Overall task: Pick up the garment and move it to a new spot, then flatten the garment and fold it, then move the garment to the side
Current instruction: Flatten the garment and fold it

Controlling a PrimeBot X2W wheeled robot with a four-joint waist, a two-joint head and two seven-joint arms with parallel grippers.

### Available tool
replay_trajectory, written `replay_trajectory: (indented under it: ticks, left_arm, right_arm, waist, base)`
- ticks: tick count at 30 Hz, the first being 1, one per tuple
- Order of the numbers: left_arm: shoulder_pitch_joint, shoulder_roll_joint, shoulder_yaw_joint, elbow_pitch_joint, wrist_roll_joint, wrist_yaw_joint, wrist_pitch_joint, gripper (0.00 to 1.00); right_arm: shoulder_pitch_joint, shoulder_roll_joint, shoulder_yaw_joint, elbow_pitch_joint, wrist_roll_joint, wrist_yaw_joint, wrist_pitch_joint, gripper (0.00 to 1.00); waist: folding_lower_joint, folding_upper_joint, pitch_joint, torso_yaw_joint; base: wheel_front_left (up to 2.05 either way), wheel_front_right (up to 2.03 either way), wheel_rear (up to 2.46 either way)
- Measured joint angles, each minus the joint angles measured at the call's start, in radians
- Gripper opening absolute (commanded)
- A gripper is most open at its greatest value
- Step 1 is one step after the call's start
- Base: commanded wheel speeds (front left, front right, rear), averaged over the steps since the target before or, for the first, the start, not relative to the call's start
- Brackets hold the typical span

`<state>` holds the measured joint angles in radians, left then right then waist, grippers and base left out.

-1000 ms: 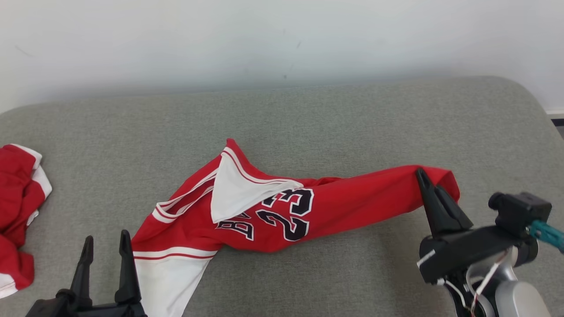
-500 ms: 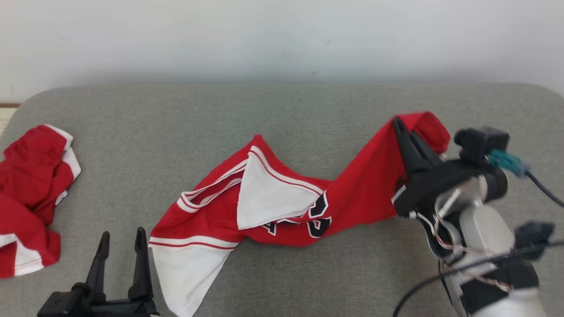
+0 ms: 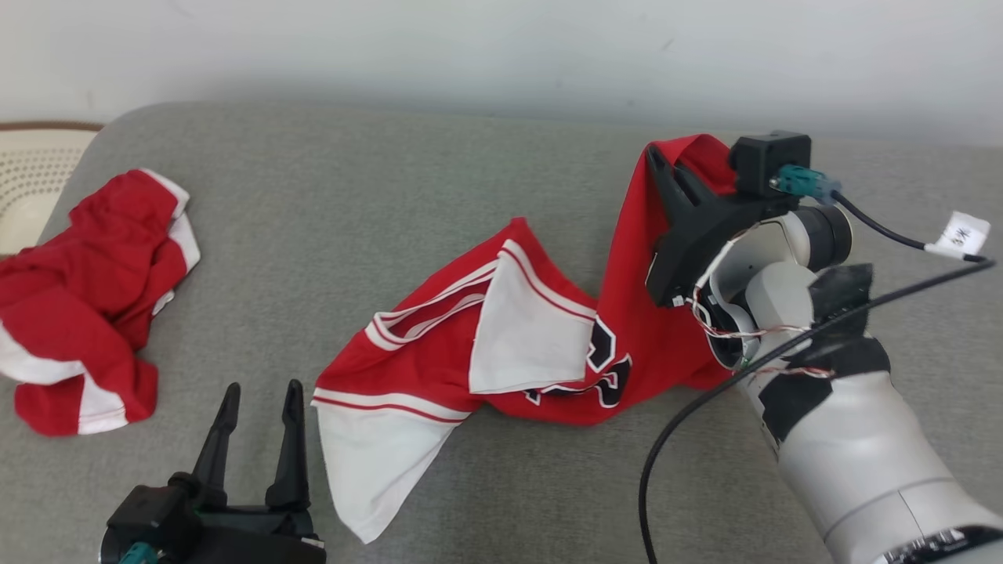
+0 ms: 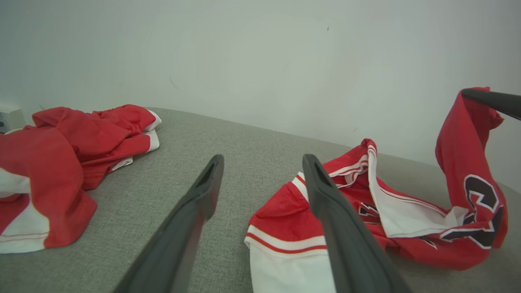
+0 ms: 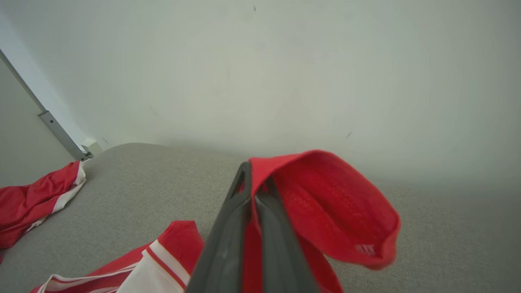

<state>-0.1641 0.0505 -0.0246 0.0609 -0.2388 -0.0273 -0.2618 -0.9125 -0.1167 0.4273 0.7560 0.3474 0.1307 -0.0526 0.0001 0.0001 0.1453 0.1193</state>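
Right gripper point(image 3: 657, 160) fingers clamped on far-right end of garment point(image 3: 423, 368), holding it raised off grey cushion point(image 3: 392, 196) for relocating. Left gripper point(image 3: 263, 388) fingers spread, empty, near-left.

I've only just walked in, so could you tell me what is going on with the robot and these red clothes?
The robot's right gripper is shut on one end of the red jersey and holds that end up off the grey cushion, while the rest trails on it. The left gripper is open and empty, near the jersey's white hem. A smaller red garment lies crumpled at the left.
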Motion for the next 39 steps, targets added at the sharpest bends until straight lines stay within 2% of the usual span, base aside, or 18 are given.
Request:
replay_trajectory:
  ticks: [5,6,7,15,21,33,39]
  left_arm:
    - [-0.023,0.000,-0.036,0.007,-0.006,-0.003,0.000,1.00]
    - [-0.024,0.000,-0.041,0.008,-0.006,-0.003,0.000,1.00]
    - [-0.024,0.000,-0.045,0.011,-0.007,-0.002,0.000,1.00]
    - [-0.021,0.000,-0.039,0.016,-0.007,0.006,0.000,1.00]
    - [-0.015,0.000,-0.029,0.006,-0.006,0.011,0.000,1.00]
    - [0.016,0.000,0.003,-0.015,0.000,0.016,0.000,1.00]
    - [0.025,0.000,0.034,-0.024,0.003,0.015,0.000,1.00]
  right_arm:
    - [-0.109,0.015,0.044,0.216,-0.035,0.000,-0.098,0.02]
    - [-0.124,0.016,0.053,0.253,-0.048,0.000,-0.106,0.29]
    - [-0.134,0.016,0.055,0.289,-0.057,0.000,-0.110,1.00]
    - [-0.171,0.045,0.076,0.415,-0.023,0.000,-0.155,1.00]
    - [-0.151,0.048,0.114,0.391,0.063,0.000,-0.179,1.00]
    - [0.033,-0.105,0.186,0.273,0.200,0.000,-0.193,1.00]
    - [0.150,-0.141,0.211,0.187,0.264,0.000,-0.162,1.00]
  waist:
    - [0.0000,0.0000,0.023,0.042]
    - [0.0000,0.0000,0.027,0.049]
    - [0.0000,0.0000,0.029,0.054]
    - [0.0000,0.0000,0.033,0.052]
    - [0.0000,-0.0002,0.021,0.007]
    - [0.0000,-0.0002,0.001,-0.046]
    - [-0.0001,-0.0002,-0.004,-0.058]
  base:
    - [0.00,0.00,0.00]
    - [0.00,0.00,0.00]
    - [0.00,0.00,0.00]
    - [0.00,0.00,0.00]
    - [0.00,0.00,0.00]
    - [0.00,0.00,0.00]
    - [0.00,0.00,0.00]
